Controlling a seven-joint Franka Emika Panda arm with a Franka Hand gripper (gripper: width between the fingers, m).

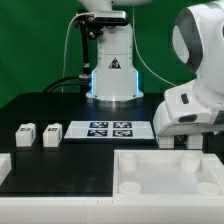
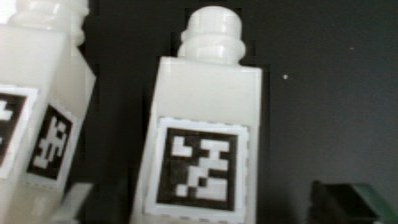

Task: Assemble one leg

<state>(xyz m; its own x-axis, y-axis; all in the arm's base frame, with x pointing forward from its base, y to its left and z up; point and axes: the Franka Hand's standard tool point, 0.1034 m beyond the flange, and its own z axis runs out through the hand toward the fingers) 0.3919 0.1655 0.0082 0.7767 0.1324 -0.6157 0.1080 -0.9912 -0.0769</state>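
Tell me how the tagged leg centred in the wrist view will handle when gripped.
The leg looks like rigid moulded plastic, so probably stiff and light. Its flat sides should clamp well, though the smooth finish may slip. Squared faces make rolling unlikely.

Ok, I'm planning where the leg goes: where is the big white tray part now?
In the exterior view, the tray part lies at the near edge on that view's right, just in front of the marker board.

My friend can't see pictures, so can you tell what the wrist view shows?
A white leg fills the close-up, with a rounded knob on its end and a black-and-white tag on its face. A second leg sits beside it, partly cut off, on a black table.
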